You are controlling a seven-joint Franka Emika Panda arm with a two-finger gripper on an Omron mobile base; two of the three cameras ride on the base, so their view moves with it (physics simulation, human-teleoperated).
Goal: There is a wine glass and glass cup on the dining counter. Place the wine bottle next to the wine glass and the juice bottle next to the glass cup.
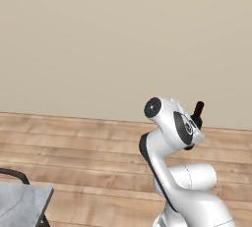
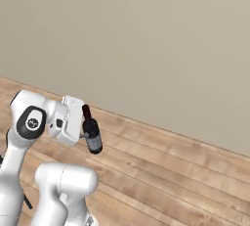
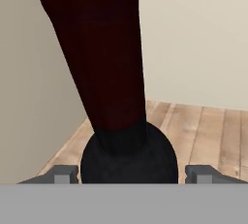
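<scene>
**Wine bottle clamped in gripper, held in air above floor**

Wine bottle (image 2: 91,133) is gripped by your gripper (image 2: 84,134), fingers closed round its dark body. In the right base view the bottle sits just right of the white hand, tilted a bit, neck toward 11 o'clock, base toward 5 o'clock, well off the wood floor (image 2: 171,171). In the left base view you see just the dark-red neck (image 1: 198,110) poking up at 1 o'clock from behind the arm's wrist. In the hand view the neck runs up toward 12 o'clock from the black shoulder, with a grey fingertip (image 3: 63,174) on either side at 8 and 4 o'clock, both tight to the bottle. Dining counter (image 1: 22,204) corner shows at 7 o'clock in the left base view, well apart from the bottle. Beige wall (image 2: 161,39) behind.
</scene>
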